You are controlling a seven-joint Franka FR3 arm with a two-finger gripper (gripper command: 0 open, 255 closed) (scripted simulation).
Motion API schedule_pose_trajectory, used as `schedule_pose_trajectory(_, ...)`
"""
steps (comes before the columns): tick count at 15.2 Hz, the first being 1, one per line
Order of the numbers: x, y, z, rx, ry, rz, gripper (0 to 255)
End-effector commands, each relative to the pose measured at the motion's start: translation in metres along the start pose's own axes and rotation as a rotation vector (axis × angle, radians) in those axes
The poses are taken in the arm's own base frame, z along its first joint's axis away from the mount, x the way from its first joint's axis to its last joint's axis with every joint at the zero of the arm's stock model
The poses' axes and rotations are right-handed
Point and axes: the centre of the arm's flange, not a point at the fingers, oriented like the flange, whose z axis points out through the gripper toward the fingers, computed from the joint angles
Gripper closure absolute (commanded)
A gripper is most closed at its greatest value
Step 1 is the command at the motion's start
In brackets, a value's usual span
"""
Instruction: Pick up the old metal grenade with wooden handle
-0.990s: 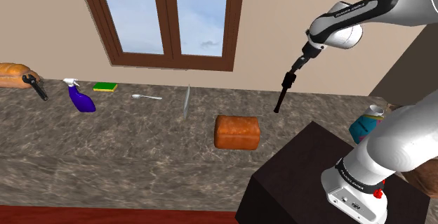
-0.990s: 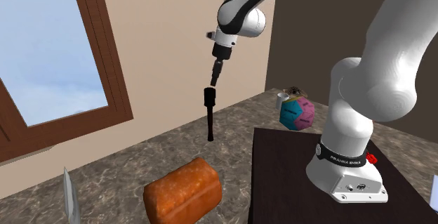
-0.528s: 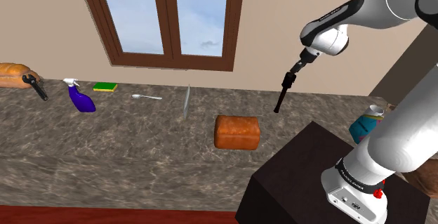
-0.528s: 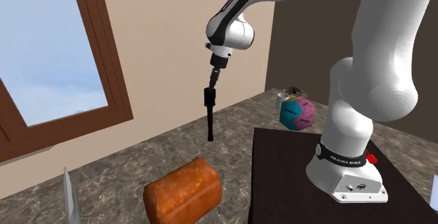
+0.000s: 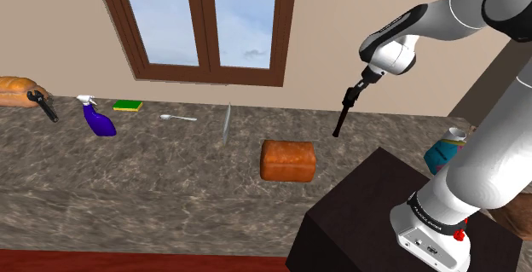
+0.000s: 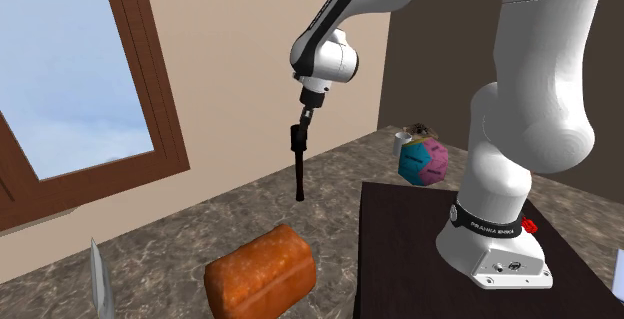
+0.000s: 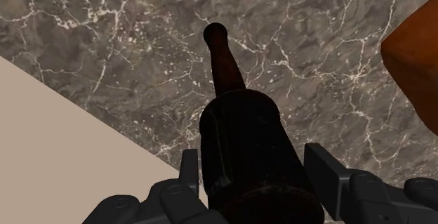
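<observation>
Fingers (image 7: 189,172) of my gripper (image 5: 355,91) open around the dark head of the grenade (image 7: 239,145), one on each side. It stands head-up (brown handle pointing down at the counter), slightly tilted in the shoulder view. The handle tip rests on the marble counter (image 5: 170,168). A brown bread loaf (image 5: 288,159) lies nearby on the counter, and a beige wall (image 5: 341,23) stands behind.

Marbled counter (image 5: 128,176): brown loaf (image 5: 288,160) approx mid-depth, grey knife (image 5: 226,124) nearer the back edge. Spoon (image 5: 177,118), green-yellow sponge (image 5: 129,106) & purple spray bottle (image 5: 100,118) sit nr back edge, below window (image 5: 205,19). Multicoloured polyhedron (image 6: 425,161) nr a back corner.
</observation>
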Motion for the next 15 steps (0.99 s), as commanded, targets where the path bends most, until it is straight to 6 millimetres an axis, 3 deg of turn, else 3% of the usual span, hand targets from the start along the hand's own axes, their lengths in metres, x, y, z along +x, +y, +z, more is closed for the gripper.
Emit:
schedule_pose_trajectory(1, 0.000, 0.000, 0.001, 0.000, 0.000, 0.000, 255)
schedule_pose_trajectory(9, -0.001, 0.000, 0.001, 0.000, 0.000, 0.000, 255)
schedule_pose_trajectory(15, 0.008, -0.001, -0.030, 0.000, 0.000, 0.000, 255)
